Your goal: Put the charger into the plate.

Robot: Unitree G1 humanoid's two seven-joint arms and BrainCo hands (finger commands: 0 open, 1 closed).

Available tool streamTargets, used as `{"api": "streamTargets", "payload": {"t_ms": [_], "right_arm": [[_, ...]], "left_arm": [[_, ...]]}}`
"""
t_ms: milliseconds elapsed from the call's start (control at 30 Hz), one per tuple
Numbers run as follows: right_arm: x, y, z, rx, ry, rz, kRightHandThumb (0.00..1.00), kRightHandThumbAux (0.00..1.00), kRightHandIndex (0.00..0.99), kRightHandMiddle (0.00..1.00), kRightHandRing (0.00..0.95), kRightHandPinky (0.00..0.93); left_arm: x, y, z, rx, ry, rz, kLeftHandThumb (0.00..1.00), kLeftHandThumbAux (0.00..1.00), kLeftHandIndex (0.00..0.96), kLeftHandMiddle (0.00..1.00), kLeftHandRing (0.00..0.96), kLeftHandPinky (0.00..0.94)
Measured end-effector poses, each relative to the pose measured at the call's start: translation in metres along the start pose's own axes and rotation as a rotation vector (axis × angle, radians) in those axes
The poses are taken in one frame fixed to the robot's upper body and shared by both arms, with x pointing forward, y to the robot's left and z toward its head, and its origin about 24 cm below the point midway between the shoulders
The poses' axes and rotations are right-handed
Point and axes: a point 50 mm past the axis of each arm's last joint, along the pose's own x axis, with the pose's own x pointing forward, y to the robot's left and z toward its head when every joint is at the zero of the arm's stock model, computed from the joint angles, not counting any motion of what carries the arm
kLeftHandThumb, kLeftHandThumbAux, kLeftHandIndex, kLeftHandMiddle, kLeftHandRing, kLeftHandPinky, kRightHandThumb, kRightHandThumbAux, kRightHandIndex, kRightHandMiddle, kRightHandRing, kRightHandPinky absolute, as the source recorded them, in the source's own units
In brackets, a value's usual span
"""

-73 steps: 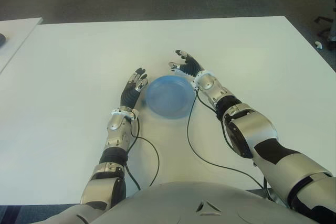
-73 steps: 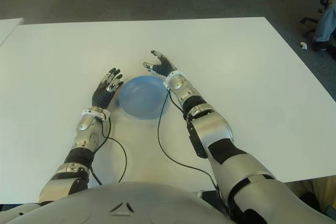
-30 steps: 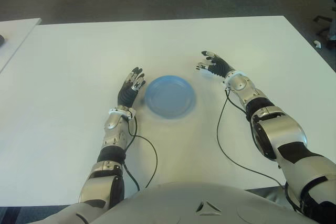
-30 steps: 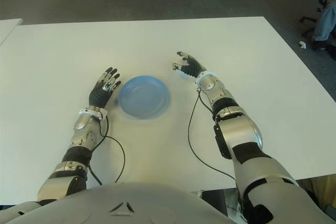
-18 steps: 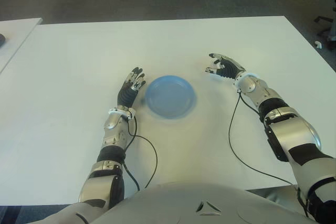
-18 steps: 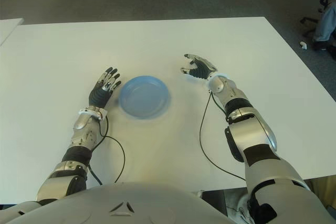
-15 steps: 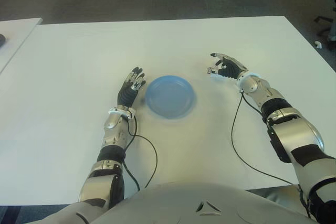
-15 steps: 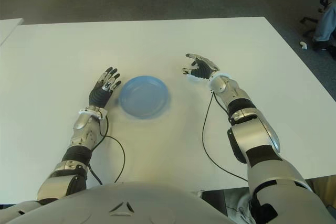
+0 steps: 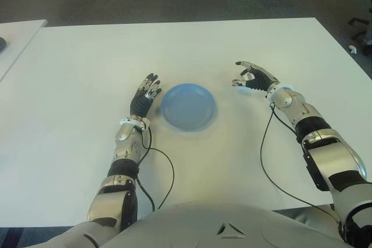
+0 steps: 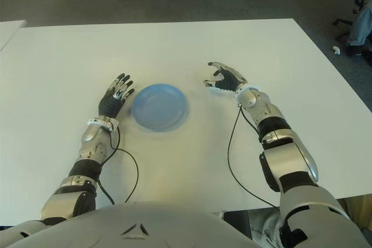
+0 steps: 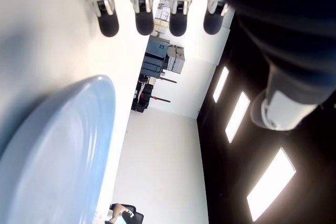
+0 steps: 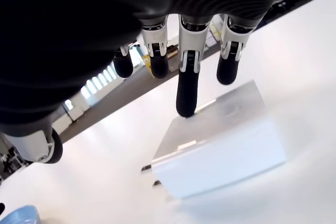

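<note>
Here the white charger point(image 12: 220, 148) lies on the white table point(image 9: 87, 62), to the right of the blue plate point(image 9: 188, 106) and apart from it. The right hand point(image 9: 254, 77) is over the charger with its fingers point(image 12: 187, 85) stretched and loose; they grasp nothing, though one fingertip seems to reach the charger's top edge. The left hand point(image 9: 144, 97) shows just beside the plate, on its left side, also released and empty.

Right hand point(image 9: 253, 78) seemingly hides the charger point(image 12: 220, 145) in both eye views.
</note>
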Motion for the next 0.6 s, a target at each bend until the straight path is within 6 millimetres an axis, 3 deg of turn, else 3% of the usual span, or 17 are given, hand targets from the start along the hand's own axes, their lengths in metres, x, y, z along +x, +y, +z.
{"api": "streamTargets", "payload": {"t_ms": [267, 600], "right_arm": [[-0.01, 0.005, 0.001, 0.056, -0.043, -0.017, 0.0, 0.528, 0.0, 0.0, 0.108, 0.107], [-0.039, 0.007, 0.016, 0.162, -0.13, -0.041, 0.0, 0.539, 0.0, 0.0, 0.075, 0.115]], "left_arm": [[0.001, 0.0, 0.0, 0.003, 0.003, 0.0, 0.037, 0.561, 0.0, 0.046, 0.014, 0.0], [0.001, 0.0, 0.001, 0.009, 0.003, 0.002, 0.034, 0.556, 0.0, 0.045, 0.014, 0.0]]}}
